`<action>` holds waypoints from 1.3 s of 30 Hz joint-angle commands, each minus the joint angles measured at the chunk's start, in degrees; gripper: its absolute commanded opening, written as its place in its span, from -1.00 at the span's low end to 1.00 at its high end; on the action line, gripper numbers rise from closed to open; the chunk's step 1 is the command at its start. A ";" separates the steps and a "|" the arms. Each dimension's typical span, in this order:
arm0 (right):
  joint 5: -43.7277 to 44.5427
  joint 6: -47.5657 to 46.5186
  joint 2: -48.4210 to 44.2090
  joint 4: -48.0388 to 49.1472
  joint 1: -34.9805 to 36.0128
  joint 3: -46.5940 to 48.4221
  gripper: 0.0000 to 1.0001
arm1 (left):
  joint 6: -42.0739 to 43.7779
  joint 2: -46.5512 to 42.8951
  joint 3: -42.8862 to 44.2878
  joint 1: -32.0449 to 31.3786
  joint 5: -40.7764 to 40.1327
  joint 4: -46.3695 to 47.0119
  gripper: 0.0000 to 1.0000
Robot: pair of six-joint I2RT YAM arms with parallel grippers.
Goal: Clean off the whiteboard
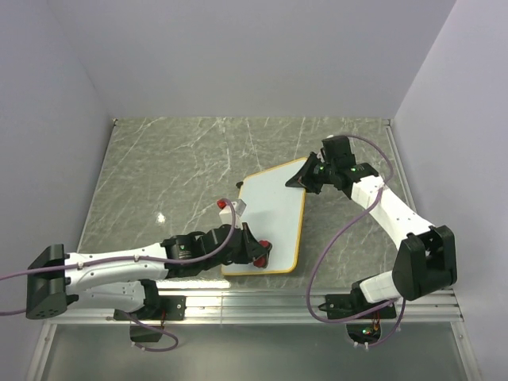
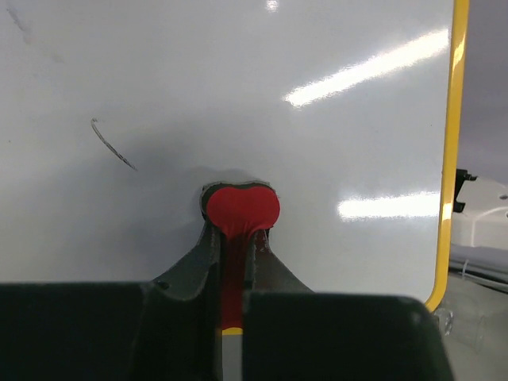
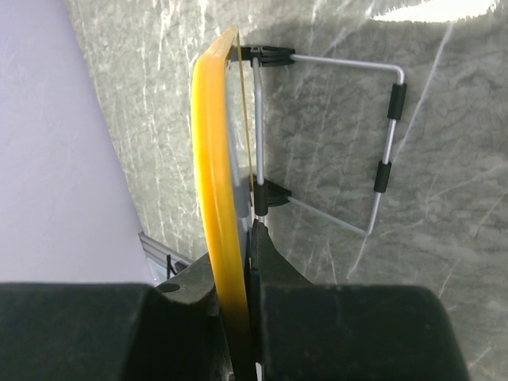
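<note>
The whiteboard (image 1: pixel 274 214) lay near the middle of the grey marbled desk (image 1: pixel 159 175), turned askew, its yellow rim (image 2: pixel 454 143) running round rounded corners. Its near short edge sat close to the metal rail (image 1: pixel 317 295) at the desk's near side. A broad stretch of desk separated its far and left edges from the pale walls. One thin dark curved stroke (image 2: pixel 111 144) marked the white face. A wire stand (image 3: pixel 385 143) stood out from the board's back.

The right hand (image 1: pixel 311 176) was clenched on the rim at the far right corner, its arm bent in from the right. In the right wrist view the rim (image 3: pixel 214 159) ran edge-on between the fingers.

The left hand (image 1: pixel 252 251), on a low arm stretched across from the left, was clamped on a red eraser (image 2: pixel 242 208), whose head rested against the board near its near edge, well inside the right rim.
</note>
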 commanded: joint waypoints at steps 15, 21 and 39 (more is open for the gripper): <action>11.60 3.41 -4.30 -0.26 -2.20 -4.18 -1.00 | 4.52 7.58 -15.00 21.91 9.90 9.17 -0.99; 12.31 4.29 -5.89 0.35 -2.20 -6.03 -1.00 | 8.30 8.74 -3.94 19.99 13.94 7.50 -0.99; 13.54 4.64 -4.83 0.44 -2.20 -4.10 -1.00 | 10.59 6.19 8.92 21.71 16.93 -3.83 -0.99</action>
